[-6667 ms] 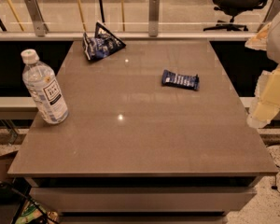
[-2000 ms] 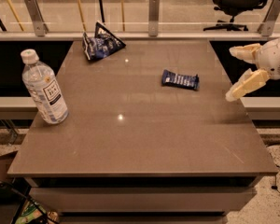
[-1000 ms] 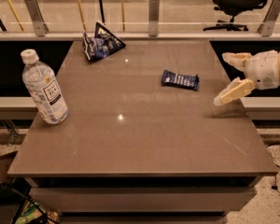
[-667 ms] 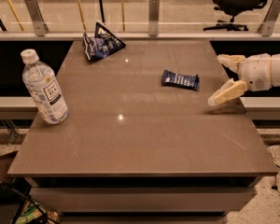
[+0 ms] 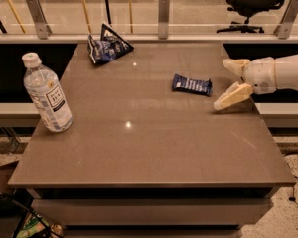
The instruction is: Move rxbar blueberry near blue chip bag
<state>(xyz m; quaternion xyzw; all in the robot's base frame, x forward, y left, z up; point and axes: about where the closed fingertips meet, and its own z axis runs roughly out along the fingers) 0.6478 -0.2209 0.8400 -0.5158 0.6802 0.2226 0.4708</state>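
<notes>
Glossy brown counter (image 5: 149, 148). One flat rectangular rxbar blueberry (image 5: 191, 85), right of centre. One wrinkled blue chip bag (image 5: 107, 47), far edge. One clear plastic water bottle (image 5: 47, 100), left edge. Cream claw (image 5: 221, 85) spread wide, right edge.

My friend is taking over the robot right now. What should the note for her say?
The hand is open, low over the right side of the table, just right of the rxbar blueberry and not touching it.
The bar lies flat, right of the table's middle.
The blue chip bag sits near the far left corner, well apart from the bar.
A water bottle stands by the left edge.
Done: nothing is gripped yet.
Left: grip the bar, carry it over, and set it down beside the bag.
</notes>
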